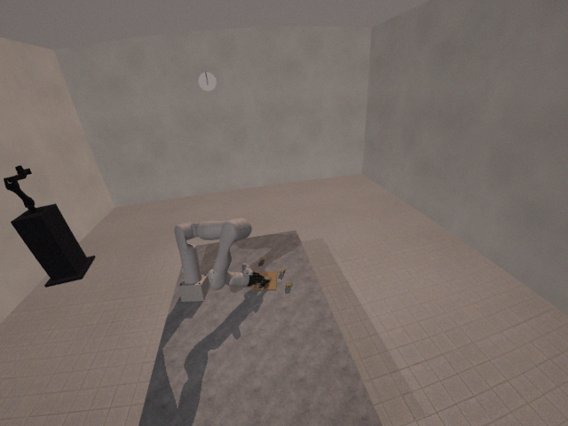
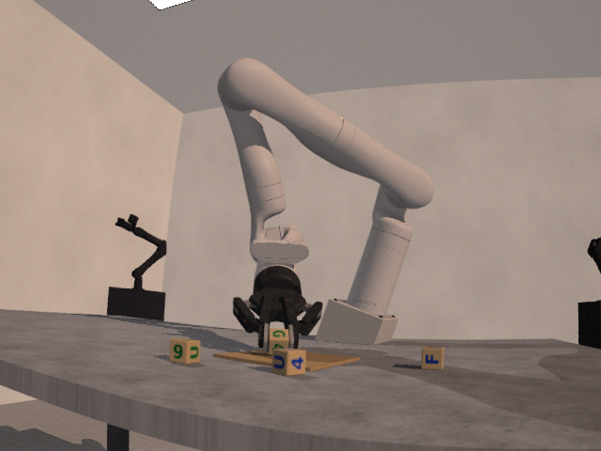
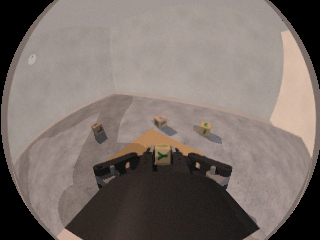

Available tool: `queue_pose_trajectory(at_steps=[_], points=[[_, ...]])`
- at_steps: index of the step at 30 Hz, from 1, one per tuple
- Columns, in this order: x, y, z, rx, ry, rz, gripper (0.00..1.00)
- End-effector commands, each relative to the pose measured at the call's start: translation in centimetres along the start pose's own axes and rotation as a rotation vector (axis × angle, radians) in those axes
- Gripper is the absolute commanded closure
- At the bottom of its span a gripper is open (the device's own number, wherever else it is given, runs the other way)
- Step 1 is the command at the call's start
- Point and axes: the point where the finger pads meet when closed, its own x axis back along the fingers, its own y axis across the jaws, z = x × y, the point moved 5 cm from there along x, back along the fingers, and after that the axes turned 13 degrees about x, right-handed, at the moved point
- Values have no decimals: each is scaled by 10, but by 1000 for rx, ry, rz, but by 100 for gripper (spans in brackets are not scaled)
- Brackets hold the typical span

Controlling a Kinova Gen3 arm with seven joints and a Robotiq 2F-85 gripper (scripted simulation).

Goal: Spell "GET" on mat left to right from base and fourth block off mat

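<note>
My gripper (image 2: 278,339) points straight down over the orange mat (image 2: 286,359) and is shut on a wooden block with green letters (image 2: 278,338). The block is low, at or just above the mat; I cannot tell whether it touches. It also shows in the wrist view (image 3: 162,155), between the fingers. A block with blue "U" and "4" faces (image 2: 289,361) stands at the mat's near edge, in front of the held block. A block with green "9" and "U" faces (image 2: 184,350) stands on the table to the left. A block with a blue "F" face (image 2: 432,358) stands to the right.
The arm's base (image 2: 356,324) stands on the table behind the mat. In the top view the mat (image 1: 266,284) lies beside the arm, with three small blocks around it (image 1: 281,272). A dark pedestal with another arm (image 1: 48,242) stands far away on the floor.
</note>
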Motion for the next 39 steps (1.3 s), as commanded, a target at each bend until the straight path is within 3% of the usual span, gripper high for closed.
queue_pose_trajectory(at_steps=[1,13,28,39], points=[[0,0,1,1,1,-1,79],[0,0,1,1,1,-1,79],[0,0,1,1,1,-1,59],[0,0,1,1,1,-1,59]])
